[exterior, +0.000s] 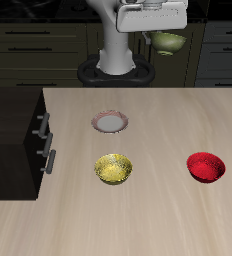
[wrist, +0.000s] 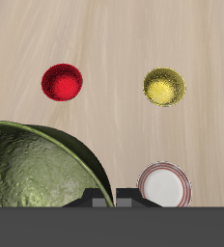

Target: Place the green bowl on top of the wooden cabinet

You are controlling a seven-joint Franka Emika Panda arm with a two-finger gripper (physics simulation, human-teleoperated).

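Holding green bowl [exterior: 169, 43] pinched in fingers [exterior: 160, 32] aloft; best carried level across over wooden cabinet [exterior: 13, 125] before lowering.

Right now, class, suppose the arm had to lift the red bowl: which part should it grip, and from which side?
Grip the red bowl by its rim, from straight above, one jaw inside the wall, one outside. It sits upright, mouth up, nothing touching it. The jaws hold the green bowl now.
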